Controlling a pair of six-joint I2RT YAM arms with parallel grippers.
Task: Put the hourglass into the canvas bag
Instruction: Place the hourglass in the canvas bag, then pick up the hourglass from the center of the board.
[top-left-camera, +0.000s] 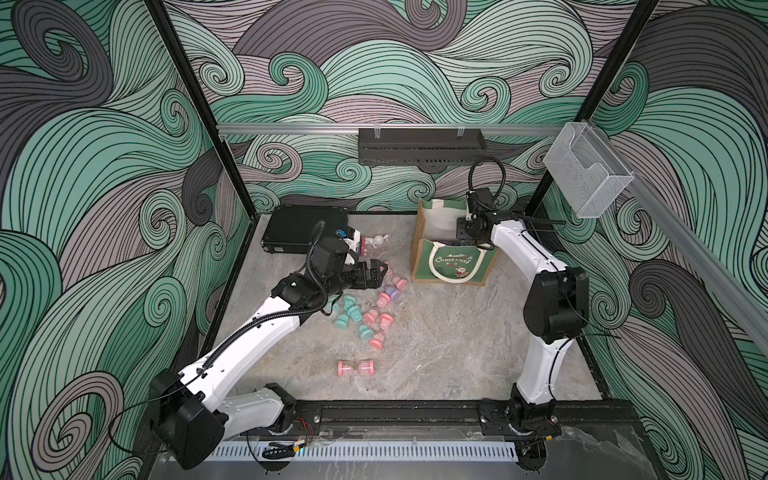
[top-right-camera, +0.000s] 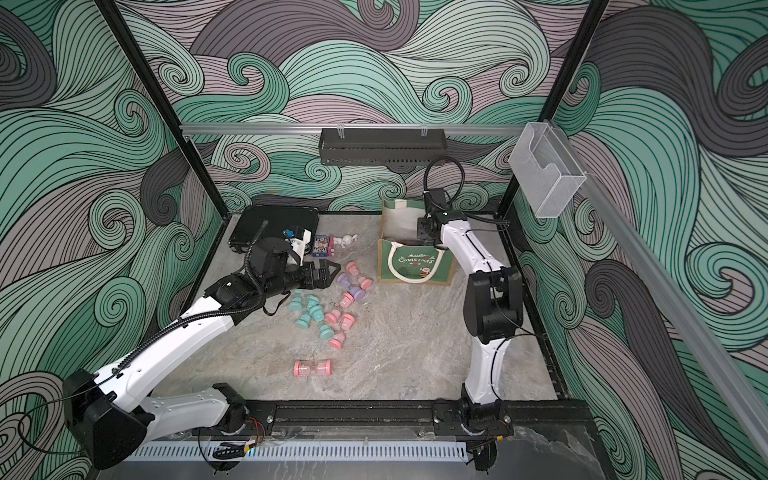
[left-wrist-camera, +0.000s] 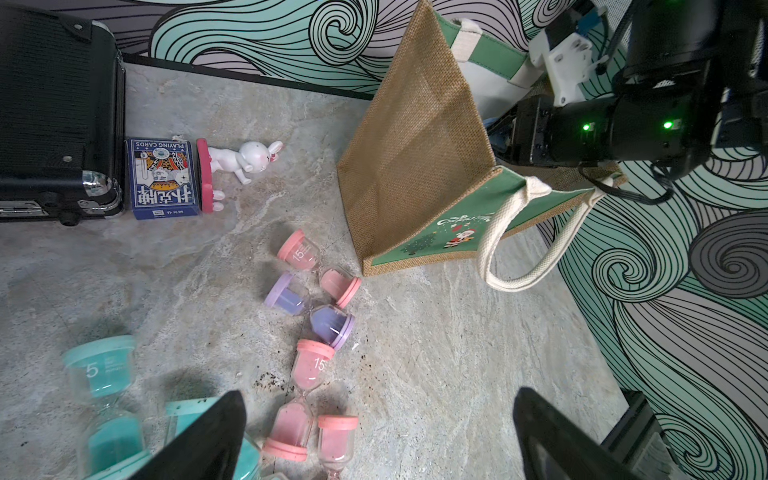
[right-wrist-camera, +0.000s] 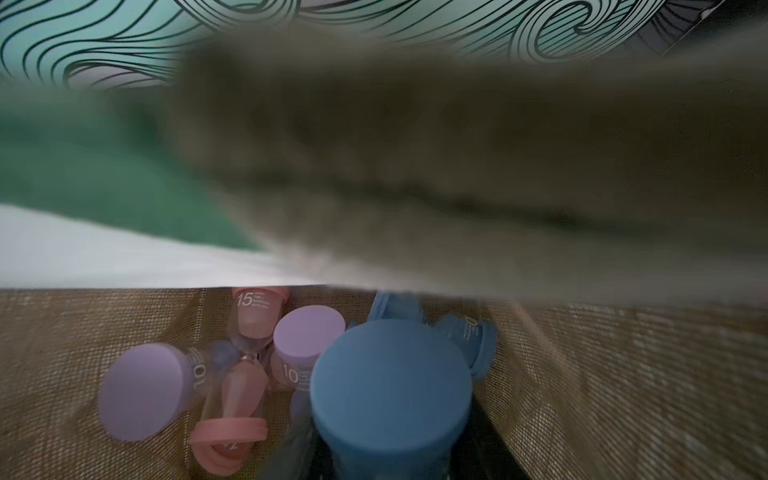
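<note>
The canvas bag (top-left-camera: 451, 259) (top-right-camera: 415, 262) (left-wrist-camera: 415, 166) stands open at the back right, its green "Christmas" front facing me. My right gripper (top-left-camera: 463, 239) reaches down into its mouth. In the right wrist view it is shut on a blue hourglass (right-wrist-camera: 390, 386), whose cap hides the fingers. Purple (right-wrist-camera: 307, 345) and pink (right-wrist-camera: 245, 386) hourglasses lie on the bag's floor. My left gripper (top-left-camera: 380, 270) (left-wrist-camera: 380, 399) hovers open and empty over a scatter of several teal, pink and purple hourglasses (top-left-camera: 365, 311) on the table. One pink hourglass (top-left-camera: 357, 368) lies alone nearer the front.
A flat black hard case (top-left-camera: 305, 227) lies at the back left. Beside it are a playing-card box (left-wrist-camera: 162, 178) and a white bunny figure (left-wrist-camera: 245, 160). A black shelf (top-left-camera: 419, 145) hangs on the back rail and a clear holder (top-left-camera: 586, 174) on the right rail.
</note>
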